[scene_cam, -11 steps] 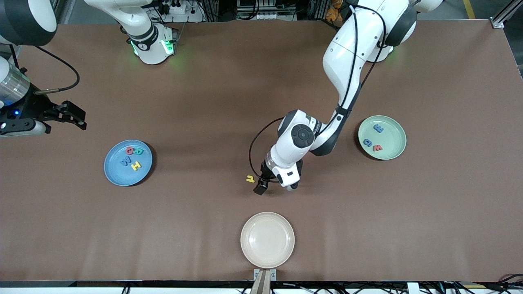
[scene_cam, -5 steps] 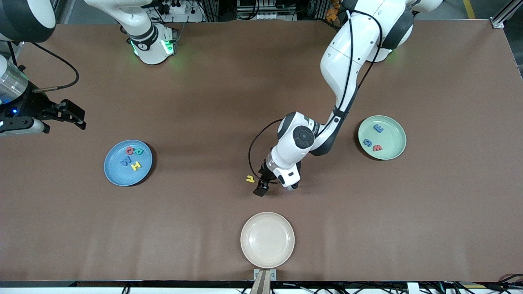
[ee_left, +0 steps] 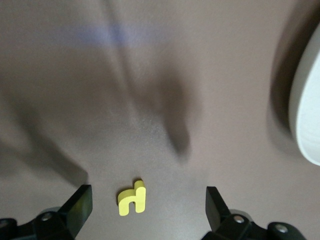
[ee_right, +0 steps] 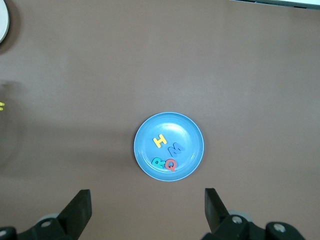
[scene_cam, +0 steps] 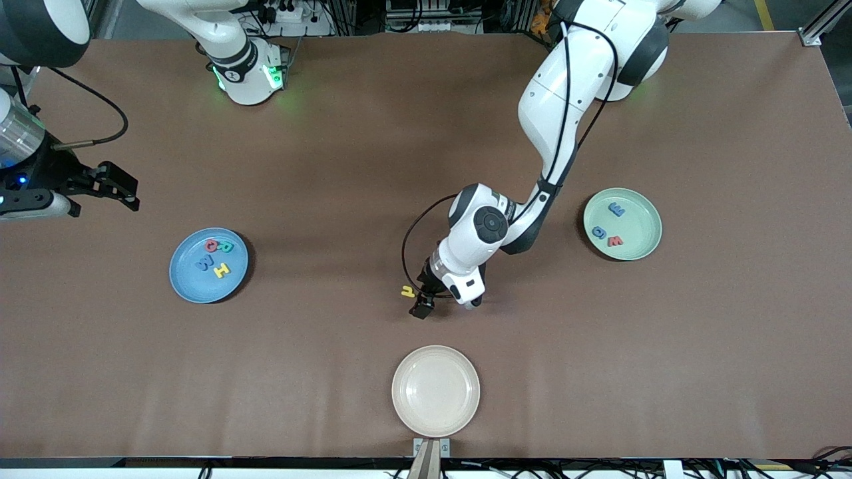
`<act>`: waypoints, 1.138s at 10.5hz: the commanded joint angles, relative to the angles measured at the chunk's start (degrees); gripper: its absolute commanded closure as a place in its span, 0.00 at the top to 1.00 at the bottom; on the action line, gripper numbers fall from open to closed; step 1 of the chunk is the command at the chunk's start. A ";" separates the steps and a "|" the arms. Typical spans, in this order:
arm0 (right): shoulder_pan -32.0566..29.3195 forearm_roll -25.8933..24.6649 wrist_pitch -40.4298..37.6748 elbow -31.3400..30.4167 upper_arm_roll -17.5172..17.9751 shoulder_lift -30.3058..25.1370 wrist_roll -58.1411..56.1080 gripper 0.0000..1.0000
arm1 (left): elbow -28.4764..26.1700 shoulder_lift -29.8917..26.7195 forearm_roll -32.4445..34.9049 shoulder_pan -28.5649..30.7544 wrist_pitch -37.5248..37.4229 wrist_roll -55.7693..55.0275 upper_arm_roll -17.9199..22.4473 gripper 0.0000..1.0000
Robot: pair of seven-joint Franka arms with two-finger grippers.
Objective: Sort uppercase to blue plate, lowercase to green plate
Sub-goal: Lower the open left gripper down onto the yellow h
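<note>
- Brown matte tabletop (scene_cam: pixel 346 153): the left gripper (scene_cam: pixel 418 301), fingers spread, hangs low with the small flat yellow lowercase h (scene_cam: pixel 407 291) on the table between its fingertips, untouched.
- Well away from it sits the round pale mint-green plate (scene_cam: pixel 642 246), holding three letters.
- Right gripper (scene_cam: pixel 126 193), spread and empty, waits above the round sky-blue plate (ee_right: pixel 192 127) with four capitals.

The left wrist view cuts off the white plate (ee_left: pixel 306 110), leaving only an arc of rim. In the front view, the right arm's upper links leave the frame, and the 3 letters on the green plate (scene_cam: pixel 642 233) are too small to read surely.
</note>
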 commanded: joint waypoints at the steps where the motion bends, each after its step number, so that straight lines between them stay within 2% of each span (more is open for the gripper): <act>1: -0.20 1.02 -1.95 1.40 0.33 0.52 0.89 1.00 | 2.14 2.04 -1.61 -0.32 0.59 -2.50 -0.72 1.00; 12: -0.19 0.93 -1.25 1.48 0.24 0.79 0.54 1.00 | 2.05 4.42 -2.13 0.30 0.59 -2.33 -3.35 1.00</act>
